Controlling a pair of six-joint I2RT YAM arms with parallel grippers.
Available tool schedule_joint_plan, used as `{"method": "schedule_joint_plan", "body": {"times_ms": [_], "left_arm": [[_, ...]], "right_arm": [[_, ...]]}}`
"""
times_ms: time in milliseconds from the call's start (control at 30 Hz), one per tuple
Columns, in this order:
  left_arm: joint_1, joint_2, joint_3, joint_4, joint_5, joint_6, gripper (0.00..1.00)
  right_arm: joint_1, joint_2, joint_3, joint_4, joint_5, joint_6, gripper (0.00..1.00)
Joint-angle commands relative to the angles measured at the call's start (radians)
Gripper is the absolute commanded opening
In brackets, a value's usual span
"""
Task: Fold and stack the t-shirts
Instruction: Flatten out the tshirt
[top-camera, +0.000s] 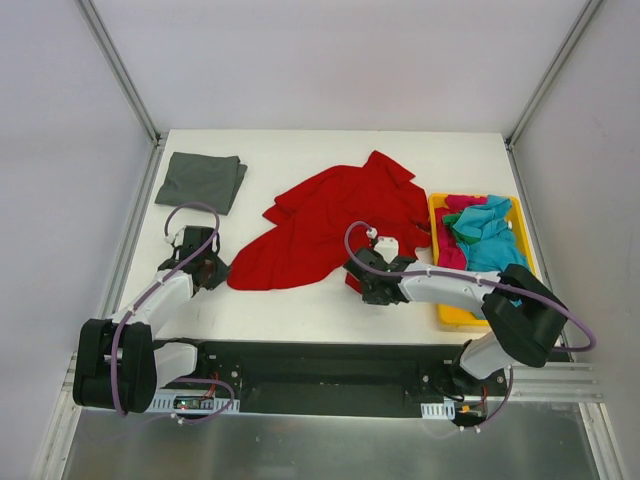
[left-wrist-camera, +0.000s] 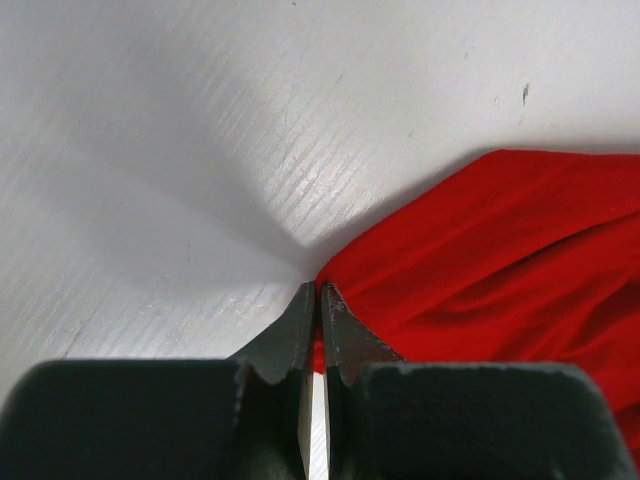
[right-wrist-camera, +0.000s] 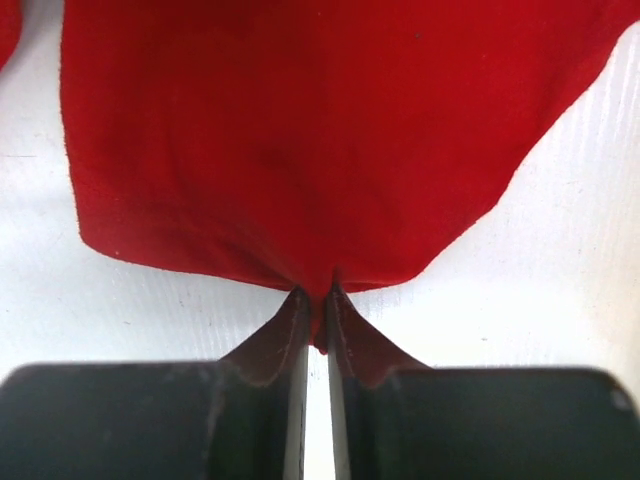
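A bright red t-shirt (top-camera: 330, 225) lies crumpled and spread over the middle of the white table. My left gripper (top-camera: 218, 272) is at its near left corner. In the left wrist view the jaws (left-wrist-camera: 319, 288) are shut, with a sliver of the red cloth (left-wrist-camera: 500, 260) pinched between them. My right gripper (top-camera: 358, 275) is at the shirt's near edge, right of centre. Its jaws (right-wrist-camera: 316, 295) are shut on a puckered fold of the red hem (right-wrist-camera: 300, 130). A dark grey t-shirt (top-camera: 203, 180) lies folded at the back left.
A yellow tray (top-camera: 455, 318) stands at the right edge behind my right arm. It holds a turquoise t-shirt (top-camera: 490, 235) and a pinkish-red one (top-camera: 448, 250) bunched together. Grey frame posts rise at both back corners of the table.
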Motion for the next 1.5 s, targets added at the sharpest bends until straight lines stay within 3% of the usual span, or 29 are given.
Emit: {"method": "schedule_joint_plan", "body": {"times_ms": [0, 33, 233, 500, 667, 933, 1067, 1233, 1467], "left_arm": [[0.007, 0.003, 0.005, -0.002, -0.034, 0.032, 0.00], [0.007, 0.000, 0.005, -0.002, -0.033, 0.032, 0.00], [0.007, -0.063, 0.046, -0.019, 0.010, 0.037, 0.00], [0.005, -0.164, 0.302, -0.146, 0.013, 0.001, 0.00], [0.005, -0.181, 0.550, -0.249, 0.004, -0.009, 0.00], [0.007, -0.184, 1.009, -0.395, -0.044, 0.010, 0.00], [0.007, -0.174, 1.245, -0.458, -0.031, 0.058, 0.00], [0.007, -0.215, 1.440, -0.493, -0.030, 0.115, 0.00], [0.007, -0.308, 1.546, -0.501, -0.005, 0.146, 0.00]], "right_arm": [[-0.004, 0.007, -0.078, -0.030, -0.010, 0.008, 0.05], [-0.003, -0.010, -0.083, -0.026, -0.001, 0.006, 0.00], [-0.009, -0.195, -0.046, -0.064, 0.134, -0.077, 0.00], [-0.188, -0.476, 0.162, -0.141, 0.157, -0.342, 0.00], [-0.262, -0.582, 0.409, -0.200, 0.157, -0.497, 0.00], [-0.264, -0.504, 0.974, -0.358, 0.197, -0.701, 0.00], [-0.264, -0.452, 1.266, -0.458, 0.126, -0.759, 0.00], [-0.264, -0.411, 1.564, -0.549, -0.088, -0.793, 0.00], [-0.265, -0.538, 1.529, -0.494, -0.286, -0.798, 0.00]]}}
